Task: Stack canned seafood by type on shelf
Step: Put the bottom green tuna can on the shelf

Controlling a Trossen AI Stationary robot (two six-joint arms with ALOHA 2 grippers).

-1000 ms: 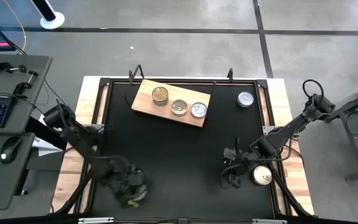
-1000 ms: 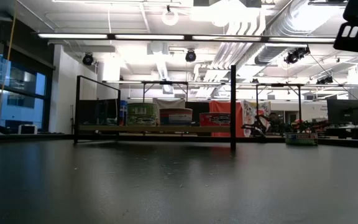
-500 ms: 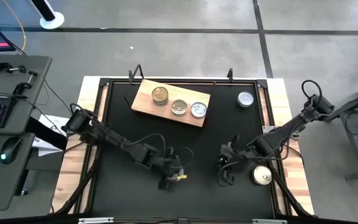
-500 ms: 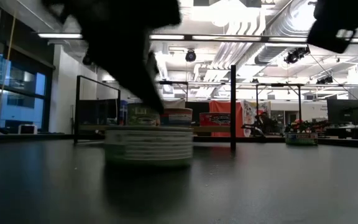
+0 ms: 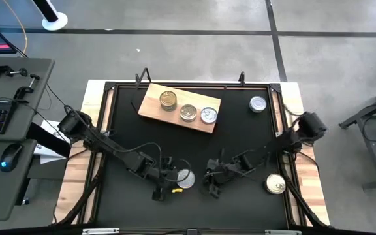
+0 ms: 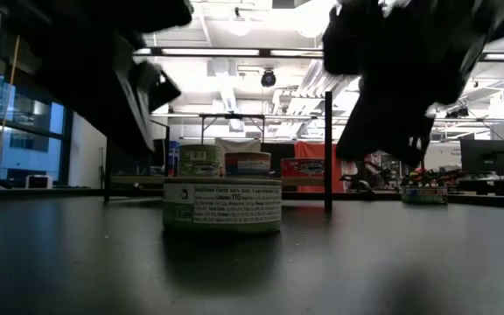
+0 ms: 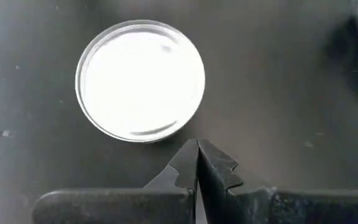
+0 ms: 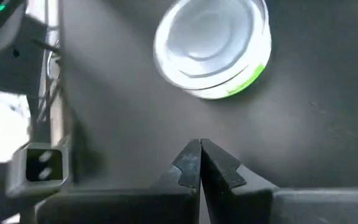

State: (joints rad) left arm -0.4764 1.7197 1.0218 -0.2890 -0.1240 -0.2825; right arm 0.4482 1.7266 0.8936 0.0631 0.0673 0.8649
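You have silver-top tin (image 5: 185,177) standing free on worktop (image 5: 175,143), between both arms. Left gripper (image 7: 197,163) closed, empty, just beside it. Right gripper (image 8: 200,163) closed too, near. Shelf (image 5: 150,108) holds three tins, unstacked; open before grasping.

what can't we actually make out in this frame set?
- Low view: the board and its cans sit far back, too small to sort; blurred dark arms cover both upper corners.
- Left wrist view: silver-topped can glares white, so its lid detail is lost.
- High view: can labels are too small, and the left claw is only a dark blob.
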